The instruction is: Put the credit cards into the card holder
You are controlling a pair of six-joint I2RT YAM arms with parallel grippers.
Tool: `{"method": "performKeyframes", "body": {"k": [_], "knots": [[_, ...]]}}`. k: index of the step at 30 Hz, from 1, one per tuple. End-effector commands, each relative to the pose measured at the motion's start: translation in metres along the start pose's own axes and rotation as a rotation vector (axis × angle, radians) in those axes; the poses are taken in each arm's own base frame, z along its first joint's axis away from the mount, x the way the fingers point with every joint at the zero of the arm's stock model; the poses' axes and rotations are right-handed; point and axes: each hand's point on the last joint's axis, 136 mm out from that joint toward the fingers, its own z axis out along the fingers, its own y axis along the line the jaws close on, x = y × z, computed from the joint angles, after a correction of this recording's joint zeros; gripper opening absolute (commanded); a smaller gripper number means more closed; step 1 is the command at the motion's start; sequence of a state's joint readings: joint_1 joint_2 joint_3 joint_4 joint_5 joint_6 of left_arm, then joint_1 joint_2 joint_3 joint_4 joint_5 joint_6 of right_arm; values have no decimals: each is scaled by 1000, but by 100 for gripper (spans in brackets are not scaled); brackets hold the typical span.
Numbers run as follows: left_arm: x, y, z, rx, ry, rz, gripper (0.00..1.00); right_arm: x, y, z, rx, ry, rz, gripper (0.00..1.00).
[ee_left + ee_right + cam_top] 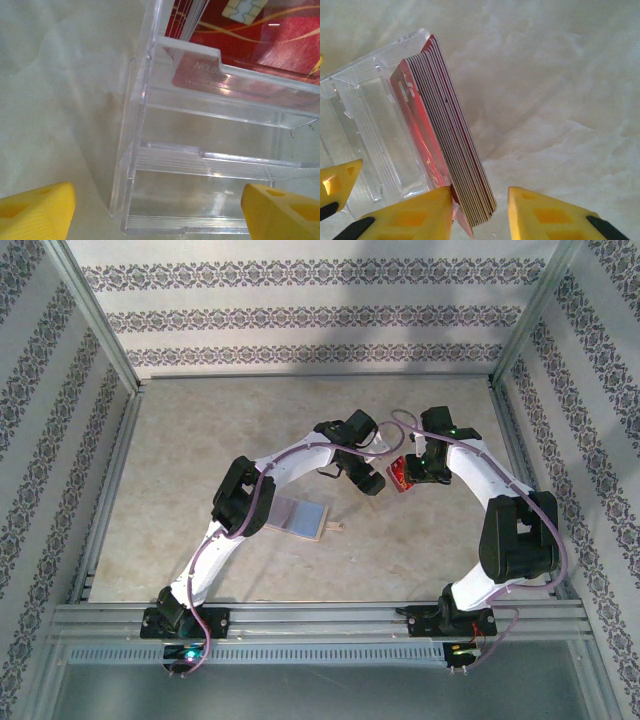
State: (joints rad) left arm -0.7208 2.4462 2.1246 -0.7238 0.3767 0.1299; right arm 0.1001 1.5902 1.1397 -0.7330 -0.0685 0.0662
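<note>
The cards are already in the card holder (300,517), as far as I can see; it is the clear tiered stand between both grippers, with the red cards in it. The credit cards (447,130) stand on edge as one stack in the back slot of the clear plastic stand (200,150). The right gripper (479,202) straddles the stack's near end, one finger against it and a gap at the other, so it is not clamped. The left gripper (157,200) is spread wide, the stand's front tiers just ahead between its fingers. I see no card left to carry across; the stand's edges are cut off.
</note>
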Motion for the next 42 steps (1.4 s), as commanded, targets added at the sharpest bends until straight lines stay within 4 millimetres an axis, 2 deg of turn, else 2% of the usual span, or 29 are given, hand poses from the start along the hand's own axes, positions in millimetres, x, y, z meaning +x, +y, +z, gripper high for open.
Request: {"method": "performKeyframes", "body": {"k": [1,8,22,25,30,33,36,42], "knots": [[45,0,20,-44,160,9,86,-4,-14,-14,54,-29,-6,32],[45,1,20,-46,160,12,86,-6,-9,-19,39,-43,-16,27],[48,0,20,-48,167,16,86,-1,13,-18,-15,-24,-90,0],[48,0,20,-47,167,18,86,0,17,-20,-19,-29,-104,0],[50,-2,19,-46,173,20,86,-2,18,-26,-21,-50,-108,8],[50,-1,19,-49,173,21,86,-3,15,-27,-4,-59,-104,27],[51,-2,19,-48,175,21,86,-1,10,-23,23,-49,-101,39],[50,-2,18,-47,171,19,86,3,5,-10,52,3,-99,44]]}}
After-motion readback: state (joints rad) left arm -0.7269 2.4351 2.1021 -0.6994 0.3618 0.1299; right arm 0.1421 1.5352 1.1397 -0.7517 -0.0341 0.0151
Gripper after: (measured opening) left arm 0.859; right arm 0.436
